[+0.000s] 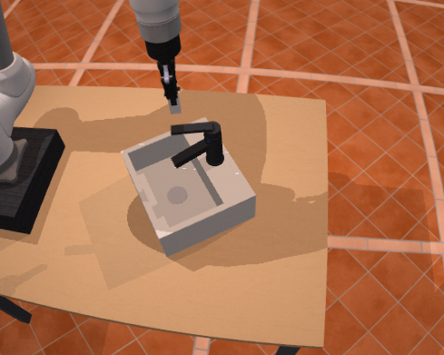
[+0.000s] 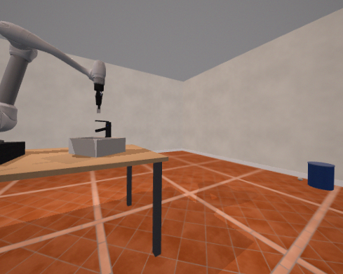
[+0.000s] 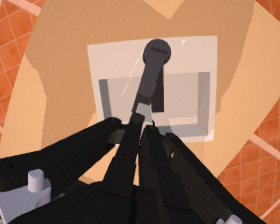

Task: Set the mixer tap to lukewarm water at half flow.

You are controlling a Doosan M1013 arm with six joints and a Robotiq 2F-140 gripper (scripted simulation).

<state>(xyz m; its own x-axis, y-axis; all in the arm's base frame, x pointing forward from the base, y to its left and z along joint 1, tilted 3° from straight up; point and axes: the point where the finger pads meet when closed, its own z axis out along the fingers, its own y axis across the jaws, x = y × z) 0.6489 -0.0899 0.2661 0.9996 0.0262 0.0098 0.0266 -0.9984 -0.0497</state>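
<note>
You're looking at a bare room: terracotta tile floor [image 2: 205, 226], plain beige walls [image 2: 261, 97], a wooden table [image 2: 93, 161], and a blue bin [image 2: 320, 175] by the wall.

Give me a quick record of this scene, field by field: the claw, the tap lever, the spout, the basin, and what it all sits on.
claw: shut, holding nothing, above the lever's free end, clear gap in the exterior view
tap lever: black, near level, swung aside from the spout
spout: black, reaching out over the basin
basin: pale grey, square, round drain inside
support: wooden table, arm's black base on the same top
beyond: blue bin by the wall
</note>
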